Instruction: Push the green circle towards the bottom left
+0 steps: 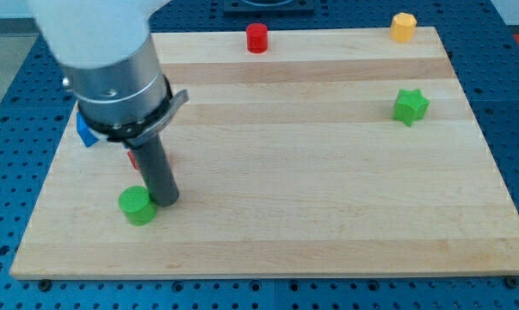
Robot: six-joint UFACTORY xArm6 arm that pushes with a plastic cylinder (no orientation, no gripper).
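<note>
The green circle (138, 206) lies on the wooden board (311, 172) near the view's bottom left. My tip (165, 202) rests on the board just to the right of the green circle, touching or nearly touching its upper right side. The arm's grey body covers the view's upper left.
A red cylinder (256, 38) stands at the top edge near the middle. A yellow hexagon block (403, 27) is at the top right. A green star (410, 106) is at the right. A blue block (87, 133) and a red block (132, 159) are partly hidden behind the arm at the left.
</note>
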